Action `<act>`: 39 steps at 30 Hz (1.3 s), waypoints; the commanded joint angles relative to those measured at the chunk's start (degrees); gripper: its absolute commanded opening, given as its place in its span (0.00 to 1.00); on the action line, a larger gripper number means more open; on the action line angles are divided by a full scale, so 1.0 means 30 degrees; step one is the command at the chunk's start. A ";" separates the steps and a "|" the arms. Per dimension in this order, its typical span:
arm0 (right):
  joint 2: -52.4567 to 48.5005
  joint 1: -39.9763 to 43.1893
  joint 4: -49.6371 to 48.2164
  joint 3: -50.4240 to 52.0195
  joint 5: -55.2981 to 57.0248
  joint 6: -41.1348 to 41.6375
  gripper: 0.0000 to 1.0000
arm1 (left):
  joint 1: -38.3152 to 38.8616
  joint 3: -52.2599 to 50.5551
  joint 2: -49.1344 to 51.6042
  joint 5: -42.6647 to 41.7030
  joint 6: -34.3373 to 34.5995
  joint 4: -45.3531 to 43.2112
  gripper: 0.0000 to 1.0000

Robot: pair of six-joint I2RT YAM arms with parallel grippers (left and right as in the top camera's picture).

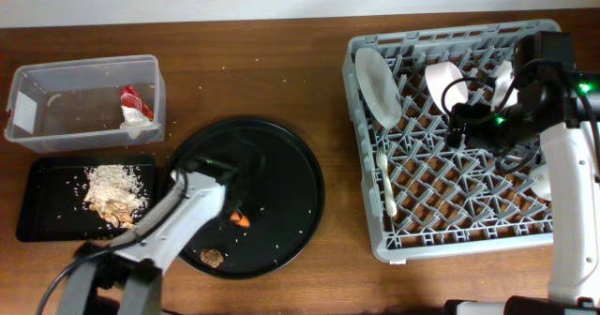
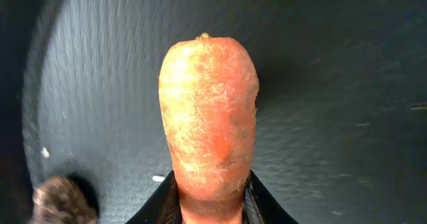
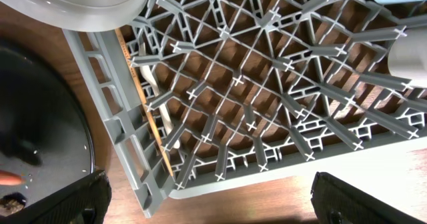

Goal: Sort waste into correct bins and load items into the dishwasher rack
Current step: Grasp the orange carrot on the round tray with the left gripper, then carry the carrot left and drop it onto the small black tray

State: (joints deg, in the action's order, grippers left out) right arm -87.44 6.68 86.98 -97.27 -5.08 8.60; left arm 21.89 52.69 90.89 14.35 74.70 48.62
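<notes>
The left gripper is clenched on the carrot. Dark fingers are pressed against both flanks of its narrower end, and the thick end is pointed away from the wrist camera, so the length is left free. It is held just over the round black tray, near the tray's near-left part, with the small brown bit left lying nearer the edge. To the left, the shallow black tray is already loaded with the pale food scraps – by that company the carrot is judged to belong there. Beyond it, the clear tub is kept for dry waste: the red wrapper and the white tissue are seen in its right end. Far right, the right gripper is hung released and empty over the dishwasher rack, where the white plate is stood on edge between pegs and the fork is laid along the left wall. No brand or writing can be read – the wrapper's print is too small.
</notes>
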 commanded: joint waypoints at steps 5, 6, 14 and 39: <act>-0.0087 0.0036 0.0029 0.0124 -0.0087 -0.0087 0.99 | -0.5676 0.2390 -0.2849 0.1020 -0.4750 0.0590 0.22; -0.0087 0.0036 0.0029 0.0124 -0.0087 -0.0087 0.99 | -0.6564 0.2390 -0.2951 0.1027 -0.4911 0.0583 0.22; -0.0087 0.0036 0.0015 0.0124 -0.0087 -0.0087 0.99 | -1.3967 0.2382 -0.2091 0.1209 -0.5887 0.0066 0.22; -0.0087 0.0036 -0.0073 0.0124 -0.0095 -0.0087 0.99 | -1.7136 0.2382 0.3031 0.1144 -0.7388 -0.2244 0.48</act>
State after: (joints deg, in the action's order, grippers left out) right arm -87.44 6.68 86.78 -97.27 -5.08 8.58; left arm -29.23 58.94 99.13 17.04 53.10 41.04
